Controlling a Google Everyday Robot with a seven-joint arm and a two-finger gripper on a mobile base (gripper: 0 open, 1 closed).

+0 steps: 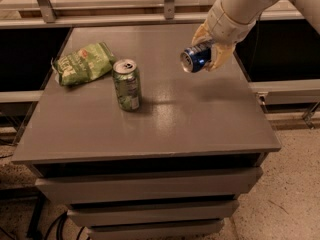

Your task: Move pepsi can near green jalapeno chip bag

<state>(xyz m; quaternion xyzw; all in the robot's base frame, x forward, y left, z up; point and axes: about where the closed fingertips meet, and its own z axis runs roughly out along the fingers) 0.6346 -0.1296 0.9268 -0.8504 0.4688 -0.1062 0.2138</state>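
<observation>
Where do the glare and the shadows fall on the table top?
Camera view: a soft sheen lies on the table just right of the green soda can; a faint shadow sits under the gripper, which holds the pepsi can tilted above the table's right rear.

I count two cans. One is the pepsi can (196, 57), gripped sideways in my fingers (220, 58) above the counter's (200, 119) right rear. The other is the green soda can (126, 84), standing on the counter. There is one green jalapeno chip bag (82, 63), one counter, and one pair of fingers.
</observation>
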